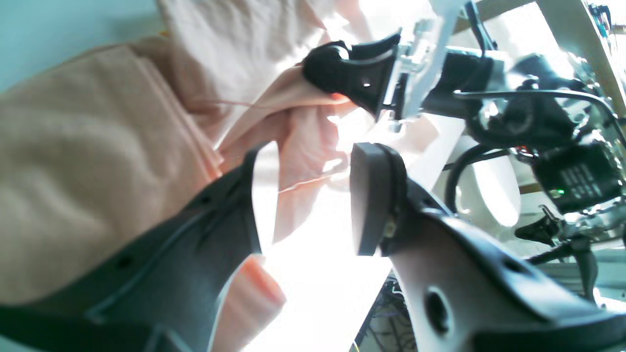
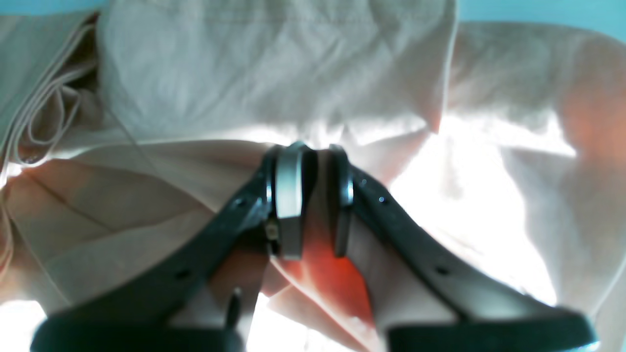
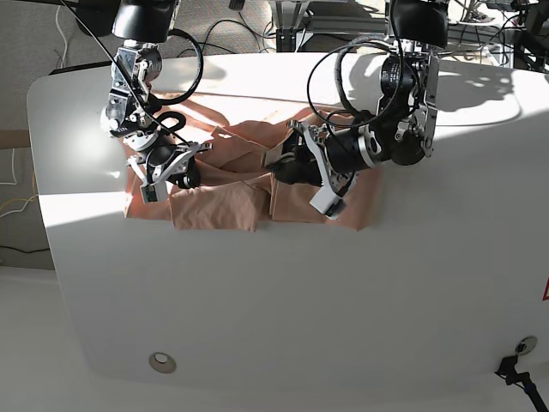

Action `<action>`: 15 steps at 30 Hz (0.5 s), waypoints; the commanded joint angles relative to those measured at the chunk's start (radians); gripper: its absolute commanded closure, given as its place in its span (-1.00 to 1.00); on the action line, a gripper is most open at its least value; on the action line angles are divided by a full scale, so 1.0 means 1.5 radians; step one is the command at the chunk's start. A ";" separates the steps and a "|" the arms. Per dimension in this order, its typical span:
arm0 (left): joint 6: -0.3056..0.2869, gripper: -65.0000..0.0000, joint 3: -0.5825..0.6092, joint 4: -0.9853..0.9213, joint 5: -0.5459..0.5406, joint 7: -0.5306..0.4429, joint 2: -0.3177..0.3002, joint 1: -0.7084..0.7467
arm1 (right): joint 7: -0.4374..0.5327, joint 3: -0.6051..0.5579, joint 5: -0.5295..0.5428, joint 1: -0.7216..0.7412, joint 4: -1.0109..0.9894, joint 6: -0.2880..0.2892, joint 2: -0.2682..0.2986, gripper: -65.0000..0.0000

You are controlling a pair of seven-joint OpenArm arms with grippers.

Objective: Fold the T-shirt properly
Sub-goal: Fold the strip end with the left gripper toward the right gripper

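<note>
A white bench [image 3: 283, 292] with rounded corners fills most of the base view, sunlit in a strip at its left and along its far part. Near its front left corner a small round metal fitting [image 3: 161, 362] sits in the surface. Just past the front right corner a black cable plug [image 3: 513, 373] hangs beside a small round knob [image 3: 525, 345]. Beyond the far edge, black cables [image 3: 249, 21] lie tangled on a grey floor [image 3: 51, 34].

Both arms are hiding parts of the T-shirt [image 3: 214, 206] in the base view; sun glare is washing out the worktop [image 1: 313, 293] in the left wrist view.
</note>
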 commanded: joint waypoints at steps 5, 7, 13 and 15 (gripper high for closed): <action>-0.005 0.31 -0.047 0.056 -0.008 0.003 -0.059 -0.031 | -0.046 -0.003 -0.024 -0.003 -0.002 -0.001 0.000 0.73; -0.005 0.31 -0.070 0.049 0.023 -0.010 -0.092 -0.045 | -0.046 -0.003 -0.024 -0.003 0.003 -0.001 0.000 0.73; -0.005 0.31 -0.068 -0.052 0.152 -0.112 -0.142 -0.049 | -0.046 -0.003 -0.023 -0.002 0.103 -0.004 -0.002 0.69; -0.005 0.31 -0.062 -0.108 0.185 -0.133 -0.141 -0.049 | -0.049 -0.002 -0.022 0.009 0.147 -0.004 -0.005 0.56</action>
